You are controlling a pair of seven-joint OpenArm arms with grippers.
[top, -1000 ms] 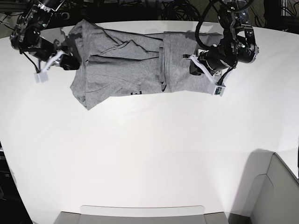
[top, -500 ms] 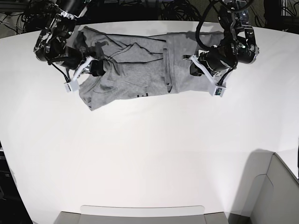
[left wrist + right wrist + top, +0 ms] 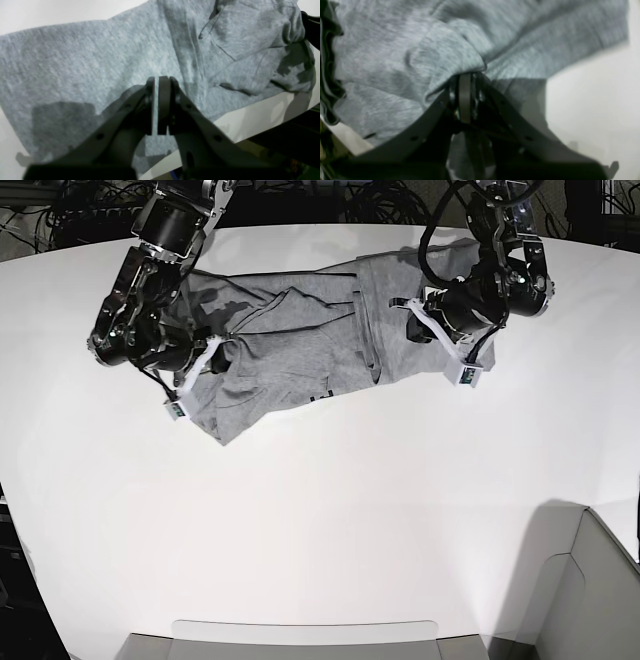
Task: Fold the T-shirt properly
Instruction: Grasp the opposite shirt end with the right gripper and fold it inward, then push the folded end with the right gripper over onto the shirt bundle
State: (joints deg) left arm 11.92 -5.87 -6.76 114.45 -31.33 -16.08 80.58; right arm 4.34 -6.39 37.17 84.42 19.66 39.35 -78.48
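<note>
While the T-shirt (image 3: 300,345) lies crumpled along the far edge of the white worktop (image 3: 330,520), both arms lean in over it from either end. It lies mostly plain side up, with a sliver of black lettering (image 3: 322,394) showing at its near hem. The right pincer (image 3: 465,80) is clamped on a bunched fold of the grey cloth, which spills over its tips; this wrist view is blurred, so how much fabric sits between the pads is hard to say. The left pincer (image 3: 158,82) hangs over the shirt's other end with its pads drawn nearly together, a thin slit between them and nothing caught there. A deep crease (image 3: 360,320) runs across the shirt's width.
</note>
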